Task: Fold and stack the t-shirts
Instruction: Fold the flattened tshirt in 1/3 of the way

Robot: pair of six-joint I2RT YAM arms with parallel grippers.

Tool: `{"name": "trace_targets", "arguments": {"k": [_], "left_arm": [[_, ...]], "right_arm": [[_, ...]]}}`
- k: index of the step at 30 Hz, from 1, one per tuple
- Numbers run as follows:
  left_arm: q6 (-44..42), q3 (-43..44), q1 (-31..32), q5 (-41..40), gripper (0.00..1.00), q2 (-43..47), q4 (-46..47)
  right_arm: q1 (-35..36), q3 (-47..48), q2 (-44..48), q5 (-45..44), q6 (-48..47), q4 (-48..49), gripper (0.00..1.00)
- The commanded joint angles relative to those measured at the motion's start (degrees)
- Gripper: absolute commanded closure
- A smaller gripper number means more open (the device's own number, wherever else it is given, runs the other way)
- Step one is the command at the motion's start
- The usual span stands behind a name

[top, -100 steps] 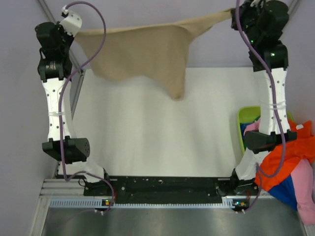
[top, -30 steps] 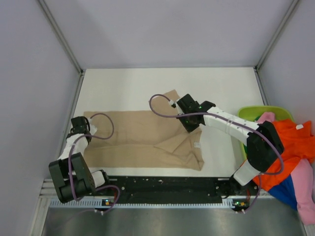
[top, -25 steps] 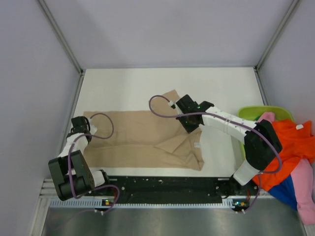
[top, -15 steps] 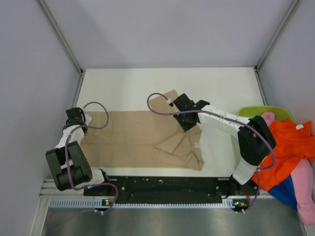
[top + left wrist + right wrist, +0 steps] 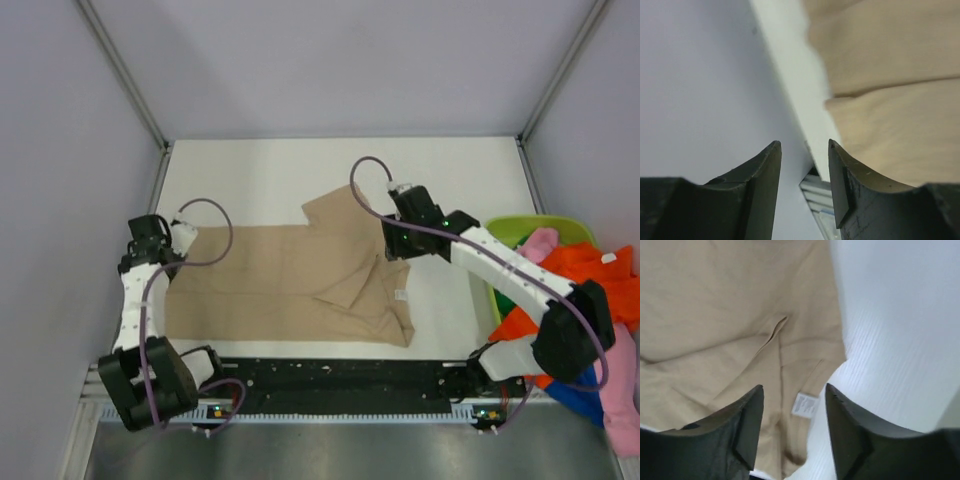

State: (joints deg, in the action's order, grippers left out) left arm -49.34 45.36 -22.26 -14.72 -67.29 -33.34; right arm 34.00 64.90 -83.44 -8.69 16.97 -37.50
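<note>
The tan t-shirt (image 5: pixel 290 275) lies spread on the white table, rumpled at its right end with a white label (image 5: pixel 400 294). My left gripper (image 5: pixel 150 243) is open and empty, raised at the shirt's left edge; its view shows tan cloth (image 5: pixel 890 75) beside the table edge. My right gripper (image 5: pixel 393 245) is open and empty above the shirt's right part; its view shows the cloth (image 5: pixel 730 315) and the label (image 5: pixel 805 404). Orange (image 5: pixel 590 290), pink (image 5: pixel 620 375) and blue (image 5: pixel 575 388) shirts are heaped at the right.
A lime-green basket (image 5: pixel 500 240) stands at the table's right edge under the heap of shirts. Grey walls close in the left, back and right. A black rail (image 5: pixel 340 375) runs along the near edge between the arm bases.
The shirt was held stretched high between both grippers, then laid flat. In the last second both grippers let go and lifted; the right one moved right, the left one up.
</note>
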Motion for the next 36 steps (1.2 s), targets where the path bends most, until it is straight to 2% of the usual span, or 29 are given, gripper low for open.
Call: {"name": "trace_targets", "arguments": {"k": [1,3,4,6,8,12,16,21,24,26,30,34,36], "left_arm": [[1.3,0.8,9.7,14.4,0.55,7.2,-15.3],[5.9,1.6,19.7,21.0,0.59,9.5,-18.0],[7.4,2.4,24.8,24.9,0.61,10.0,-18.8],[10.5,4.2,35.1,33.8,0.63,10.0,-18.3],[13.4,5.4,42.7,38.7,0.61,8.5,-15.0],[15.1,5.4,58.9,36.9,0.55,3.2,-3.7],[13.9,6.7,69.5,33.7,0.53,-5.9,4.1],[12.0,10.9,77.2,32.1,0.51,-19.3,9.1],[12.2,12.8,79.2,26.5,0.52,-24.6,12.9],[12.6,14.8,79.3,24.4,0.55,-27.4,11.6],[13.0,15.9,79.4,19.7,0.71,-30.4,10.8],[12.7,15.7,79.4,18.3,0.84,-30.9,11.5],[13.1,15.8,79.4,17.3,0.97,-31.8,12.2]], "right_arm": [[0.5,-9.4,8.1,12.9,7.4,-1.4,0.65],[0.9,-12.7,9.9,17.4,9.9,-1.9,0.89],[1.6,-14.1,10.7,18.6,11.2,-1.8,0.98],[3.5,-16.7,12.1,19.8,13.6,-1.4,1.0],[4.9,-18.9,12.7,20.6,15.4,-1.0,1.0],[4.8,-23.8,12.6,18.4,18.4,1.4,1.0],[0.9,-28.9,12.9,19.8,21.6,6.8,1.0],[-7.3,-35.9,14.5,23.6,23.4,12.4,1.0],[-7.8,-36.1,16.1,22.9,23.9,12.3,1.0],[-7.8,-35.6,16.6,22.8,23.5,11.1,1.0],[-7.8,-34.0,17.7,23.0,21.4,8.9,1.0],[-7.5,-32.0,16.6,26.4,19.4,9.2,1.0],[-6.1,-31.2,15.7,27.1,19.2,9.3,1.0]]}}
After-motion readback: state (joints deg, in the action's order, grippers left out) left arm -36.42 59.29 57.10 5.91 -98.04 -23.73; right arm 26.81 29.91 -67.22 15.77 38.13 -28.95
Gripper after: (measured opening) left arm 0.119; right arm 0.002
